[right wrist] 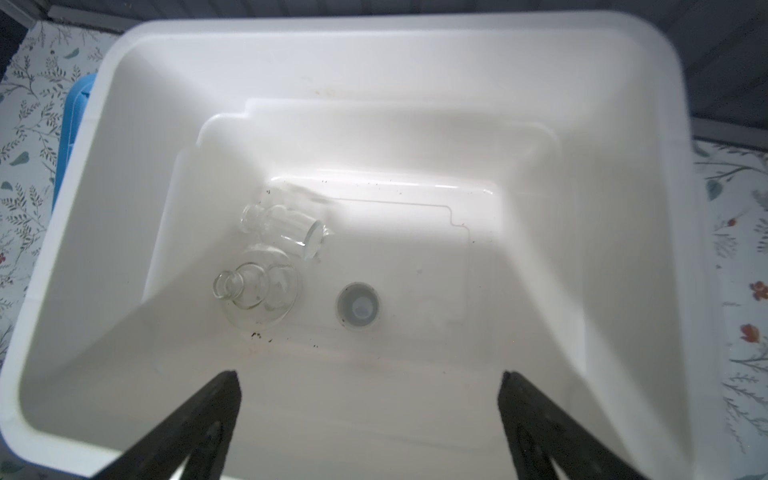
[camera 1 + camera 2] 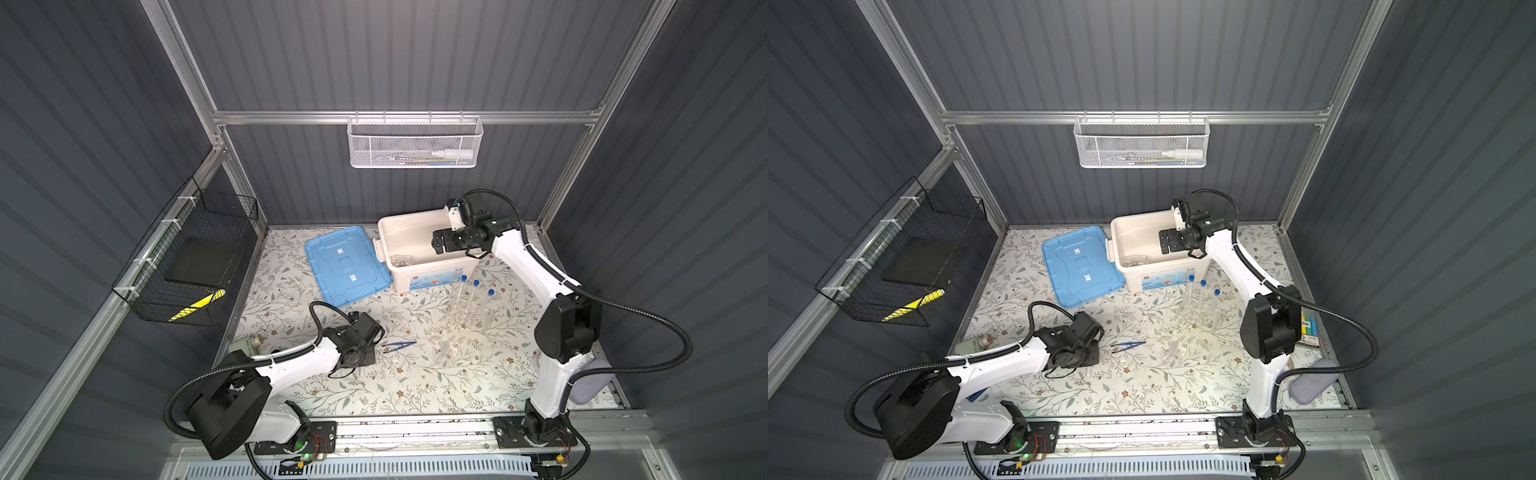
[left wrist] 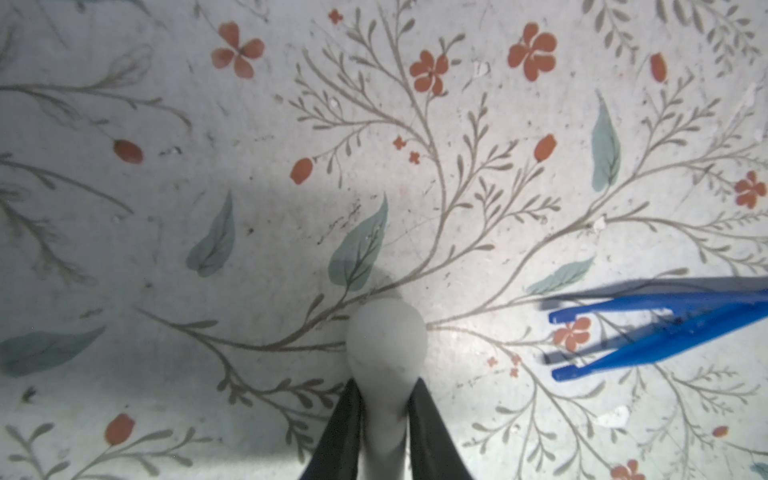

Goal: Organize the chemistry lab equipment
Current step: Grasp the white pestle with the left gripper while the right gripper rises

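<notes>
Flower-printed covering point(image 2: 415, 395) lies over the whole table. At its far side stands the open white box point(image 2: 405, 276). Just beside the box, on the side of the left arm, the blue lid point(image 2: 347, 266) lies flat. Above the box hangs the right gripper point(image 1: 370, 374); its jaws are spread wide and nothing is between them.

In front of the box, toward the arm bases, the clear tube rack point(image 2: 465, 318) stands with three blue-capped test tubes point(image 2: 471, 299) upright in it. Farther from the box, toward the left arm, the blue tweezers point(image 2: 401, 345) lie on the covering. Near their open tips, not touching them, the left gripper point(image 3: 386, 384) pinches the white pestle point(image 3: 386, 345) by its thin part, with the round head pointing out.

Inside the box, on its bottom, two small glass vessels point(image 1: 257, 295) sit close together. A small white bowl point(image 1: 357, 305) stands a little apart from them.
</notes>
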Robot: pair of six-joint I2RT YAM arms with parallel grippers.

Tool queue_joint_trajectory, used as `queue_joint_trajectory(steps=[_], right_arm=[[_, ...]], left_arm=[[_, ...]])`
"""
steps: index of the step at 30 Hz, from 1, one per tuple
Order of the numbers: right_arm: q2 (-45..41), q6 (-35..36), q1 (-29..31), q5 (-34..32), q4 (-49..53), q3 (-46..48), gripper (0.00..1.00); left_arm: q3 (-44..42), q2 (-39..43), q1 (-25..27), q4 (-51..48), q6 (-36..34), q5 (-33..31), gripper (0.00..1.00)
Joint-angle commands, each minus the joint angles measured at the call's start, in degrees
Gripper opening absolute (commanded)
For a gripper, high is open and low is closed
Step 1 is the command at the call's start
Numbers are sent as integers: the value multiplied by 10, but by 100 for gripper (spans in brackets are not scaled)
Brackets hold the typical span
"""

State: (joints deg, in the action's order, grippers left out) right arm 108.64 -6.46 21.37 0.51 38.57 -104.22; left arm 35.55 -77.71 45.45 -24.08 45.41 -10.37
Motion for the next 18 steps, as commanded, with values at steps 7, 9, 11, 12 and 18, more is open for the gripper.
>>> queue_joint_trajectory(steps=[7,9,11,12,18], right_arm=[[-67,-9,-2,-75,-86,99,99],[-84,-7,-2,-81,-98,116,99],[-98,-4,-2,-81,-105,131,99],[-105,-2,-2,-78,-108,138,99],[-153,9,-2,-80,-117,188,99]], left_arm=[[18,-7,5,-18,-23,0,19],[18,0,5,-14,-20,-2,19],[21,7,4,-8,-18,-3,19],[24,9,5,-7,-19,-5,19],[63,12,5,-31,-34,-27,19]])
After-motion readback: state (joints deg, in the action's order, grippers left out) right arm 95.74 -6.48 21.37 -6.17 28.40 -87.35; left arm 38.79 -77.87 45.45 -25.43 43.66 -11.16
